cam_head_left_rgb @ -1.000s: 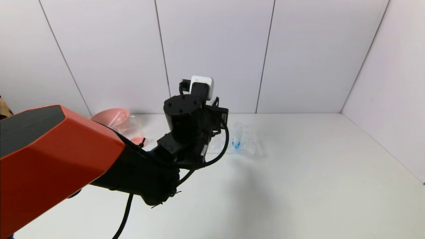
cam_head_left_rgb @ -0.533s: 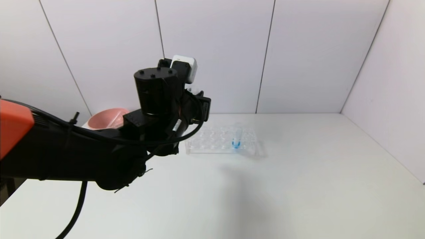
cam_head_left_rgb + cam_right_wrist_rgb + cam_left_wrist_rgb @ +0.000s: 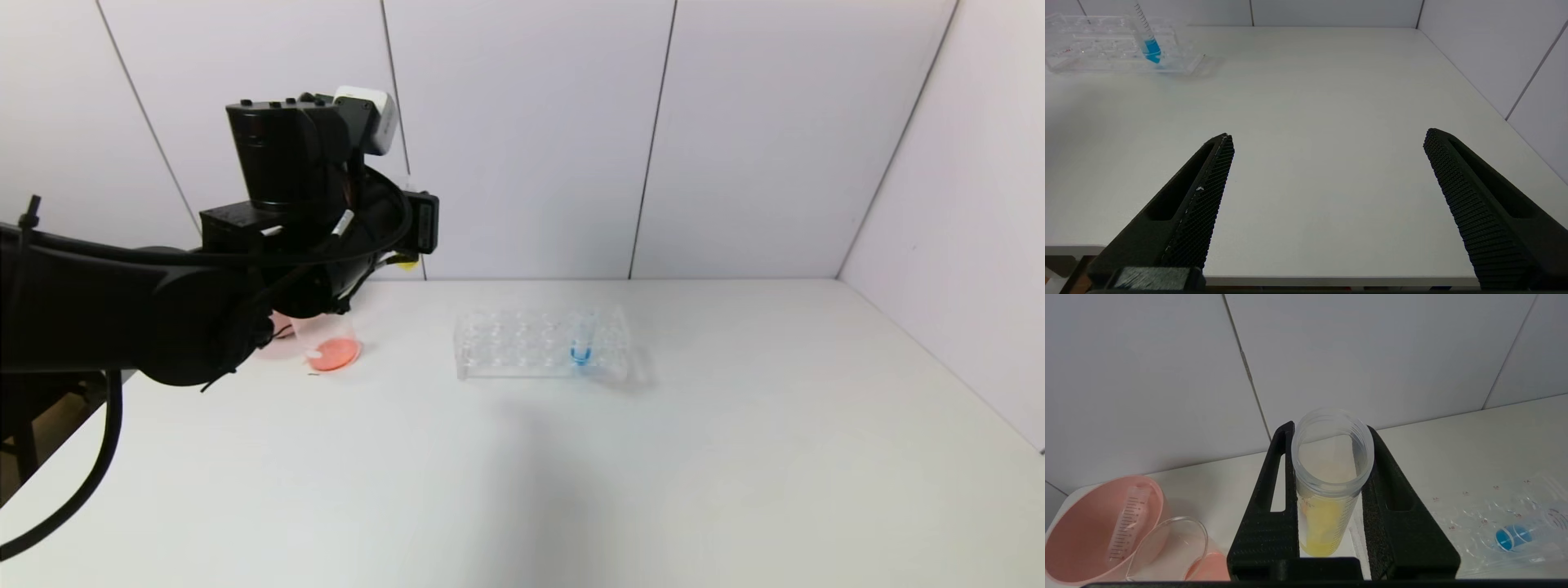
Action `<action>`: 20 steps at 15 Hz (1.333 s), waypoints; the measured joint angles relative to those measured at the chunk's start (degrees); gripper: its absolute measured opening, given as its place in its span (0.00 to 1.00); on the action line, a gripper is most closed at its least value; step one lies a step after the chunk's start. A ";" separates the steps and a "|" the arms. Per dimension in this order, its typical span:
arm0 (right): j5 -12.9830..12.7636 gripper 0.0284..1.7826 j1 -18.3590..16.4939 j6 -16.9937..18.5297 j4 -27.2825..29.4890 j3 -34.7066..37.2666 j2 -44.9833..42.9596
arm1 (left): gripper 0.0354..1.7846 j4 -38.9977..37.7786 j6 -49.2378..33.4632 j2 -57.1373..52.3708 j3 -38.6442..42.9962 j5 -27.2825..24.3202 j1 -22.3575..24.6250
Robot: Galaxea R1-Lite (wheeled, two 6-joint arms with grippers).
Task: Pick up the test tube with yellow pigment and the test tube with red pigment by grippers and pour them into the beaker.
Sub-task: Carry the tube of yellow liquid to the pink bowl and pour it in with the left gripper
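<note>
My left gripper (image 3: 420,224) (image 3: 1329,428) is shut on the test tube with yellow pigment (image 3: 1327,498), which it holds in the air with its open mouth up and the yellow liquid (image 3: 406,264) at the bottom. The beaker (image 3: 331,345) (image 3: 1175,547) stands on the table below and to the left of the tube and holds orange-red liquid. A clear graduated tube (image 3: 1126,522) leans inside the pink bowl (image 3: 1081,539); I cannot tell whether it is the test tube with red pigment. My right gripper (image 3: 1327,134) is open and empty above the table's front edge.
A clear tube rack (image 3: 522,347) (image 3: 1094,45) stands mid-table with a blue-liquid tube (image 3: 580,347) (image 3: 1150,47) (image 3: 1523,535) in it. My left arm (image 3: 122,302) covers most of the pink bowl in the head view. The white wall rises right behind the table.
My left arm has swung up and to the left, from in front of the rack to above the beaker, carrying the yellow tube. The rack is now uncovered.
</note>
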 joint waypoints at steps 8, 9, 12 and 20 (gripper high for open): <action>-0.02 0.95 0.00 -0.02 0.00 0.00 0.00 | 0.24 3.85 -2.68 1.65 -3.06 -7.35 11.47; -0.02 0.95 0.00 -0.02 0.00 0.00 0.00 | 0.24 4.00 -3.28 1.97 -3.33 -8.46 12.74; 0.00 0.95 0.00 -0.02 0.00 0.00 0.00 | 0.24 5.45 -4.14 2.58 -3.83 -11.69 17.18; -0.02 0.95 0.00 -0.02 0.01 0.00 0.00 | 0.24 5.29 -3.32 3.04 -4.46 -19.30 28.96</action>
